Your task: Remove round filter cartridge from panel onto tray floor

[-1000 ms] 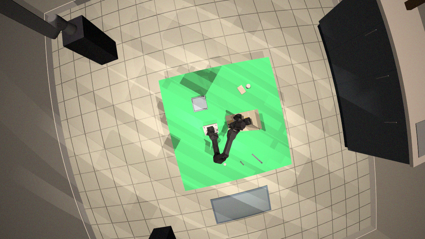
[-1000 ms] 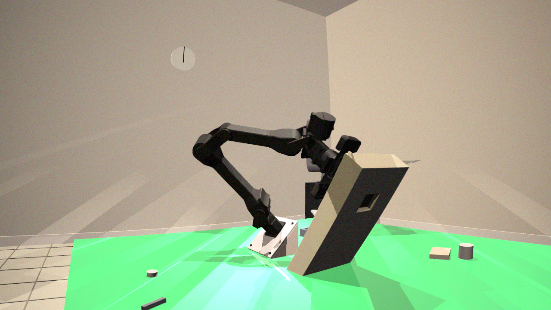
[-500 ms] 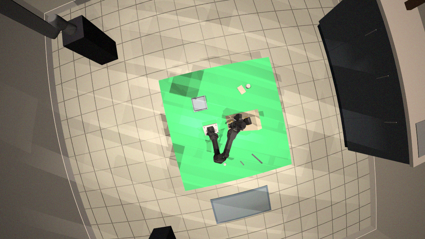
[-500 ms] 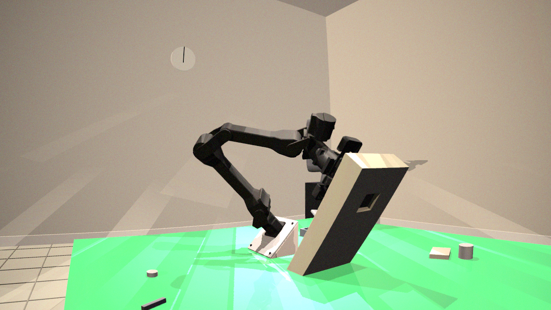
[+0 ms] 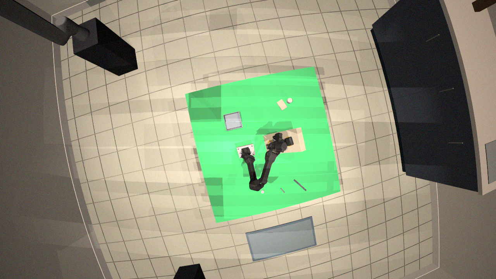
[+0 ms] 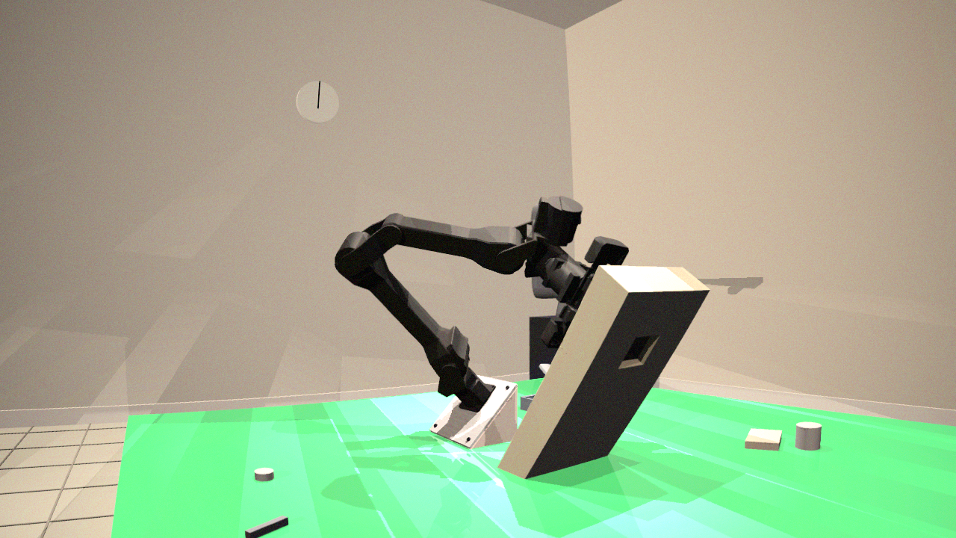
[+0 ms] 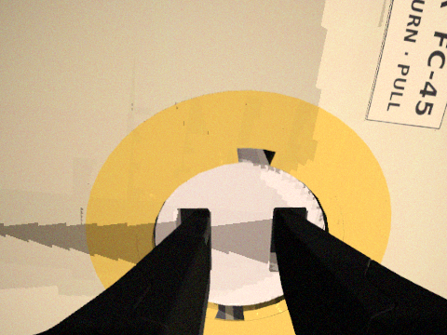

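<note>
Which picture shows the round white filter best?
The wrist view: the filter cartridge fills the middle inside its yellow ring, with both pincer fingers on its face. In the top view the arm covers it. The exterior view shows only the panel's back.
</note>
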Robot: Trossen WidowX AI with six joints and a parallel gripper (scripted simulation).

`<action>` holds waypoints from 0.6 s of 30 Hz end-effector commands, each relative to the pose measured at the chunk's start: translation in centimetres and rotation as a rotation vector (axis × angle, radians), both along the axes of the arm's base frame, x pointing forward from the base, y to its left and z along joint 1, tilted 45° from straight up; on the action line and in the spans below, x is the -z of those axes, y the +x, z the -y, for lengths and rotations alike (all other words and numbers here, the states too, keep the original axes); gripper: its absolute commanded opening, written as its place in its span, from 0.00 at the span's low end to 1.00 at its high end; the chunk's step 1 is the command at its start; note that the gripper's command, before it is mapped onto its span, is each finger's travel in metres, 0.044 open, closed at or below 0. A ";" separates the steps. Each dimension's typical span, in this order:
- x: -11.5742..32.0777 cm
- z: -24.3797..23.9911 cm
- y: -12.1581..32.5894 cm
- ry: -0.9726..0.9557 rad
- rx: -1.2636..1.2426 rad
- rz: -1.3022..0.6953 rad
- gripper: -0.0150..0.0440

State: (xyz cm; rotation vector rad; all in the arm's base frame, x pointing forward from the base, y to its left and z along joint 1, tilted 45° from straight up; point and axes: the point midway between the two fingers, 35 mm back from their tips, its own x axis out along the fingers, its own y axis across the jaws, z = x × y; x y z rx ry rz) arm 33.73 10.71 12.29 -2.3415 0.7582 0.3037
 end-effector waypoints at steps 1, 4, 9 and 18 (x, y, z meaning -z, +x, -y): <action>0.3 0.4 0.5 0.007 0.003 -0.008 0.41; 0.3 0.4 0.6 0.007 0.003 -0.008 0.41; 0.4 0.4 0.6 0.007 0.003 -0.008 0.41; 0.0 0.0 0.0 -0.003 -0.003 0.002 0.39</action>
